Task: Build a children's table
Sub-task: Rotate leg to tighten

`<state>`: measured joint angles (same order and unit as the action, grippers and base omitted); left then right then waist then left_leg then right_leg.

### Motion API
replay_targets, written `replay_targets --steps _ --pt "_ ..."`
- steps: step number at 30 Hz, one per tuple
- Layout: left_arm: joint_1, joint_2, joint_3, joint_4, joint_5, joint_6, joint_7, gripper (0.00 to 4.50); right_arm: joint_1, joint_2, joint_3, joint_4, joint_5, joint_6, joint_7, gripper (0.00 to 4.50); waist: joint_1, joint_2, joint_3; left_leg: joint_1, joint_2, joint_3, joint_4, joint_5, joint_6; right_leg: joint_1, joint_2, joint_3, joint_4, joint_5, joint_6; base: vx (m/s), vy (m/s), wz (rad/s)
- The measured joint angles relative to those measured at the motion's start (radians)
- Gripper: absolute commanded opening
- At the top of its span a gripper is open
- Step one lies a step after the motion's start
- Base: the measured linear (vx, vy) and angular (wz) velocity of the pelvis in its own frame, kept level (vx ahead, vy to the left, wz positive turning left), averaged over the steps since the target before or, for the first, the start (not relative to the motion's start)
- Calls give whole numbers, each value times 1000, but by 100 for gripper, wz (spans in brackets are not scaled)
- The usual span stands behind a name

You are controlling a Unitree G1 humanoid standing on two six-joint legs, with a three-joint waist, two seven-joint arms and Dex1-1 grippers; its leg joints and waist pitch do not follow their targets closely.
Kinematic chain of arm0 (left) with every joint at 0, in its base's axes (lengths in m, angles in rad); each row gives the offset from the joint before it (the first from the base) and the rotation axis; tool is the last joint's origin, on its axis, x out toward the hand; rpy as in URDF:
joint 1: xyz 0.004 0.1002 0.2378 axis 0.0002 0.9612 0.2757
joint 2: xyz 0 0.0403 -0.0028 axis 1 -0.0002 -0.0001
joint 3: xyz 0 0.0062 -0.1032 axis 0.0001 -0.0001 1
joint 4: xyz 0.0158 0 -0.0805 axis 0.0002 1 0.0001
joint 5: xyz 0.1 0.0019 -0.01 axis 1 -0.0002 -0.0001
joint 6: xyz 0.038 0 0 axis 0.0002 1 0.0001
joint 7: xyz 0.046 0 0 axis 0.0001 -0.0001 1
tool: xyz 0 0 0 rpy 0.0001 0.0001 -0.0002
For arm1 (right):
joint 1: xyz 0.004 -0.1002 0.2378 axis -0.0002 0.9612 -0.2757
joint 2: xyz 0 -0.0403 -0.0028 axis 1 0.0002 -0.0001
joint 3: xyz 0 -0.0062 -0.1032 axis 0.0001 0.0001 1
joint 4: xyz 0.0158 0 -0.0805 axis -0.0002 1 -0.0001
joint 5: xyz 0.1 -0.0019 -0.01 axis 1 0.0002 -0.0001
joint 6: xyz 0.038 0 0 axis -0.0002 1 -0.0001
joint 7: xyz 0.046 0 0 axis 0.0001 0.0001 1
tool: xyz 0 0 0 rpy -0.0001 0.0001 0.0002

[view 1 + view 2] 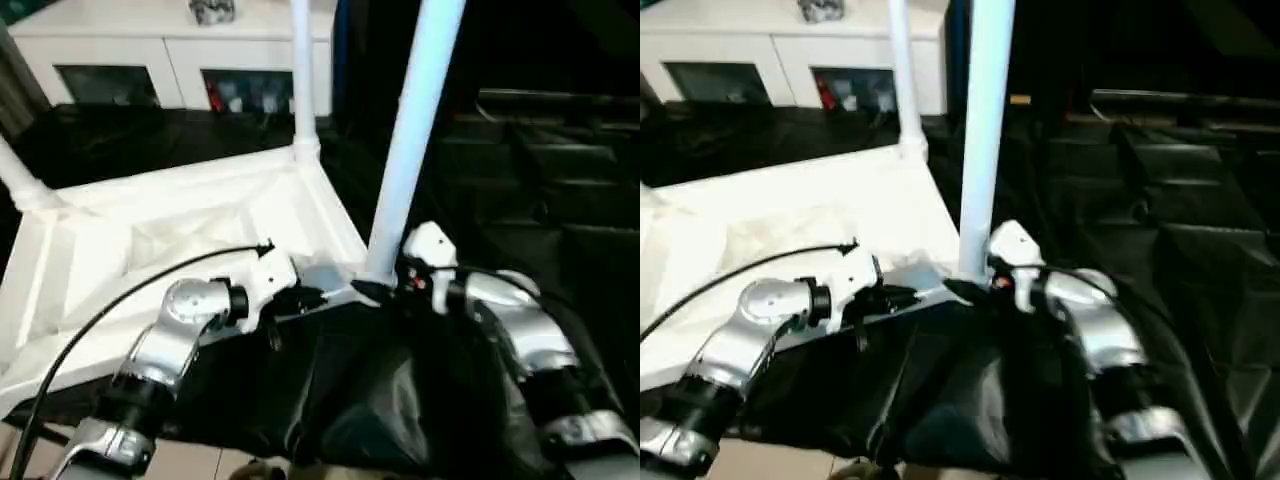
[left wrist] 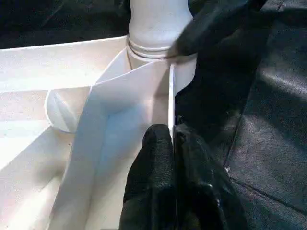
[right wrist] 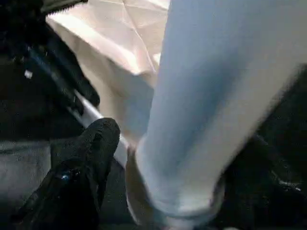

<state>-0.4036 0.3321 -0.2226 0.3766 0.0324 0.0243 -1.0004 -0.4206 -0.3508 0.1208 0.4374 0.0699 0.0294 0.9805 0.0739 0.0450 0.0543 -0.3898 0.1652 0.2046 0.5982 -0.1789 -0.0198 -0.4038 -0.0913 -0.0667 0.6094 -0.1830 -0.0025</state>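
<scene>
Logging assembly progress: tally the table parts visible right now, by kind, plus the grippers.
Tabletop: 1, upside down
Legs standing in corner sockets: 3, near leg, far leg, left leg
Grippers: 2, left gripper shut on the tabletop's edge wall, right gripper by the near leg's base
Total: 6

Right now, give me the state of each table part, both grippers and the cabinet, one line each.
Tabletop: upside down, ribbed underside up.
Near leg: upright in corner socket.
Far leg: upright in its socket.
Left gripper: shut on tabletop rim.
Right gripper: open beside near leg's base.
Cabinet: doors closed.
</scene>
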Motion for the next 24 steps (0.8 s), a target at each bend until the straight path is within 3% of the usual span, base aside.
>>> replay_targets --steps 9,11,15,24 --pt "5 16 8 -9 -21 0 -6 0 70 -80 -63 -3 8 18 0 350 -11 2 1 0 0 0 0 0 0 0 0 0 0 0 0 0 0 0" --pt "5 15 9 -9 -23 3 -1 44 81 -84 -65 -21 15 31 -2 363 -12 3 1 0 0 0 0 0 0 0 0 0 0 0 0 0 0 0" --pt "-20 -21 28 -49 -79 27 4 65 92 -82 -65 -50 26 37 -11 363 -9 4 2 0 0 0 1 0 0 1 0 0 0 0 0 0 0 0" --pt "-48 -43 26 -66 -64 102 73 141 116 -71 -67 -84 42 57 -32 363 -18 6 0 3 0 0 1 0 0 2 0 0 1 0 0 0 0 0"
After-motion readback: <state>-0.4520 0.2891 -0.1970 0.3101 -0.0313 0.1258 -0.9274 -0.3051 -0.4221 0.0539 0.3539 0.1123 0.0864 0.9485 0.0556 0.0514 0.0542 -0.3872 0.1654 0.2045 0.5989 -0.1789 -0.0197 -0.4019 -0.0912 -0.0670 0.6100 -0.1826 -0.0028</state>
